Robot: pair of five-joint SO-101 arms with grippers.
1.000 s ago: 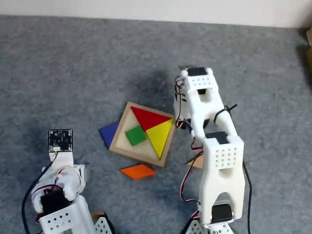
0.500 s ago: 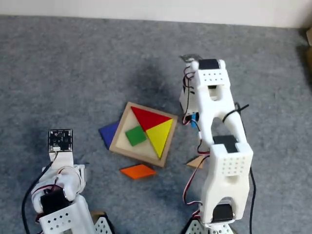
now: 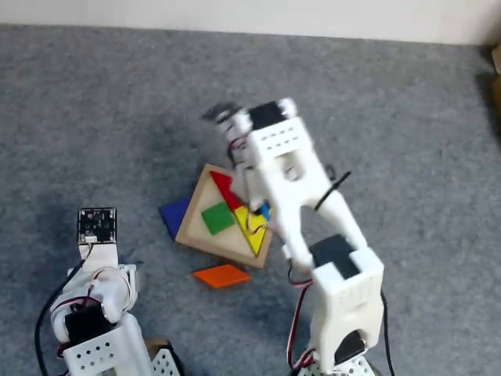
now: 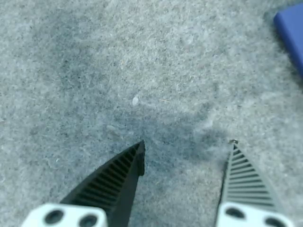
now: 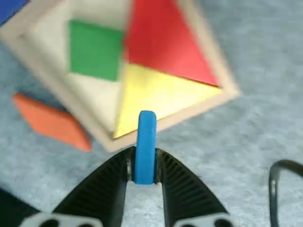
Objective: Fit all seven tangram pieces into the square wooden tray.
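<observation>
The square wooden tray (image 3: 225,249) lies mid-table and holds a red triangle (image 3: 221,186), a green square (image 3: 218,218) and a yellow triangle (image 3: 254,227). My right gripper (image 5: 146,163) is shut on a light blue piece (image 5: 146,142) held on edge, just above the tray's rim (image 5: 208,101) by the yellow triangle (image 5: 156,94). In the high view that blue piece (image 3: 264,210) shows under the right arm. A dark blue piece (image 3: 175,213) touches the tray's left side. An orange parallelogram (image 3: 222,274) lies in front of the tray. My left gripper (image 4: 186,147) is open over bare carpet, the dark blue piece (image 4: 291,33) off to one side.
Grey carpet covers the table all around. The left arm (image 3: 98,266) sits at the front left, apart from the tray. The right arm's white links (image 3: 313,211) span the tray's right part and the carpet beside it. A black cable (image 5: 284,179) loops near the right gripper.
The right arm has swung left from the carpet right of the tray to over the tray, carrying the light blue piece. It now covers the tan piece by its base. The left arm kept still.
</observation>
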